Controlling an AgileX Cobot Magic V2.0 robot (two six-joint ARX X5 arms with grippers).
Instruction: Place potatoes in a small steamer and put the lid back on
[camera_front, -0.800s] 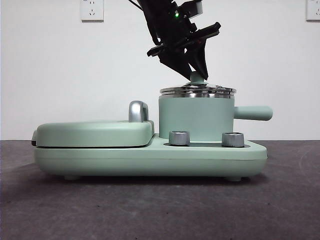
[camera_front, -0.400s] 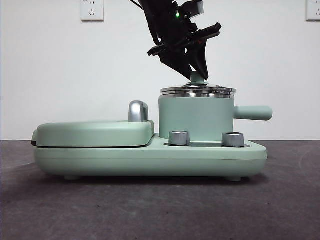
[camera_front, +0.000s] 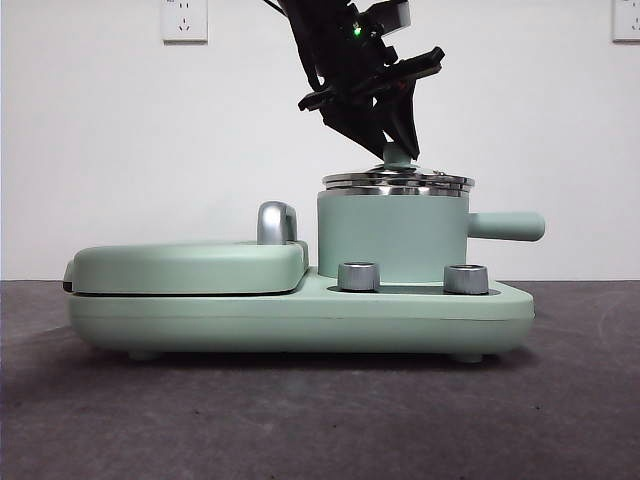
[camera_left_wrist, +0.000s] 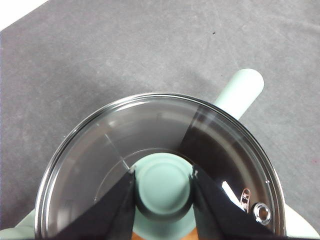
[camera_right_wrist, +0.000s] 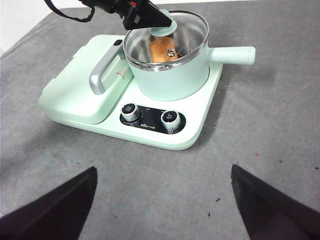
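While the mint-green cylindrical steamer sits unmoved on its base, the round steel-rimmed glass lid has shifted slightly within the last second, suggesting it isn't seated yet. The left gripper clamps its knob; the orange-brown potato lies inside. The right gripper waits, spread wide.

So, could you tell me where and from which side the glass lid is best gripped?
By its small mint-green knob, from straight above. The lid lies flat on the small steamer, its glass dome and steel rim too broad and smooth for the jaws, while the knob stands up at the centre. The left gripper already has a jaw on either side of it.
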